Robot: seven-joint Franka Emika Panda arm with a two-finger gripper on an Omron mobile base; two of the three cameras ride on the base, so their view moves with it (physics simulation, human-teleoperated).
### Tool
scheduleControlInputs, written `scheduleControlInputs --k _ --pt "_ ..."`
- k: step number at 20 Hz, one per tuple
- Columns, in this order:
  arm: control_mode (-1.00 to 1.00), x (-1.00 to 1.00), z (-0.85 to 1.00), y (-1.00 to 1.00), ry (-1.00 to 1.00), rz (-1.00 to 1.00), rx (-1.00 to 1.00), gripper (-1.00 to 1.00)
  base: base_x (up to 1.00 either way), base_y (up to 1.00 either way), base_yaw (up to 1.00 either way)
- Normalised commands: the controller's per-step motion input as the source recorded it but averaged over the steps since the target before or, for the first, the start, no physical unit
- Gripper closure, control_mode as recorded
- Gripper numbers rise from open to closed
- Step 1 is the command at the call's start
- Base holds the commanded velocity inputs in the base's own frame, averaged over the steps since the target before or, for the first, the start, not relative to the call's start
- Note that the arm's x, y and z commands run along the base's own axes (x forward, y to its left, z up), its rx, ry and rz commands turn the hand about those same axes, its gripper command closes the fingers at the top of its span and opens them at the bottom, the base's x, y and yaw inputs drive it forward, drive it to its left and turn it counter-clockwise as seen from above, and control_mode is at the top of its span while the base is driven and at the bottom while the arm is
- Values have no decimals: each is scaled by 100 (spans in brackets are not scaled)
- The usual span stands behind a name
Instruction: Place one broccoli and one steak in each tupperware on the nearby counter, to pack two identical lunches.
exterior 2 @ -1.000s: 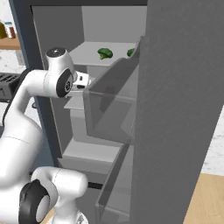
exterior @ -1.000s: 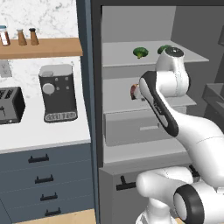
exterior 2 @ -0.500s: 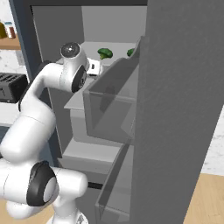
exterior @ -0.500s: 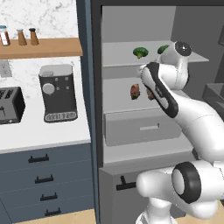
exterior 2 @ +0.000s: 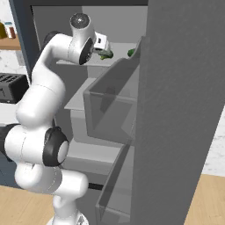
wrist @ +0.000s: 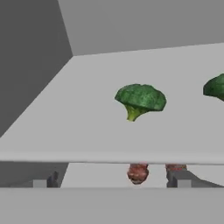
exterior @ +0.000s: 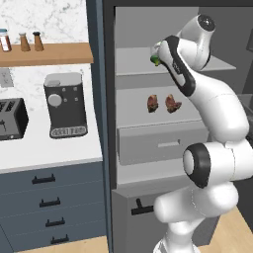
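My gripper point(wrist: 113, 180) is open at the front edge of the fridge's top shelf point(wrist: 65, 131), with nothing between its fingertips point(wrist: 175, 177). One broccoli point(wrist: 140, 99) lies on that shelf just ahead, and a second broccoli point(wrist: 215, 86) lies further right. In the right base view the gripper point(exterior 2: 103, 47) hovers close to the near broccoli point(exterior 2: 106, 54). Two steaks point(exterior: 152, 103) point(exterior: 172, 103) lie side by side on the shelf below. The white counter point(exterior: 29, 148) runs left of the fridge. The tupperware is out of view.
The open fridge door point(exterior 2: 184, 110), with its clear bins point(exterior 2: 110, 105), stands close on the right. A drawer point(exterior: 158, 143) sits under the steak shelf. A coffee machine point(exterior: 64, 105) and a toaster point(exterior: 11, 118) stand on the counter, below a wooden shelf point(exterior: 44, 53).
The arm has risen from the middle shelf to the top shelf and reached in toward the broccoli. The gripper has stayed open and empty.
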Motion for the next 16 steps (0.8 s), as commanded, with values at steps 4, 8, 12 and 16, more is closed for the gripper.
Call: scheduleControlInputs --k 4,8,12,16 --pt "-100 39 4 -16 0 0 0 -100 0 0 0" --pt "-100 32 -6 -19 0 0 0 -100 0 0 0" --pt "-100 27 -18 -19 0 2 -1 -100 0 0 0" --pt "-100 24 -24 -11 0 5 -3 -100 0 0 0"
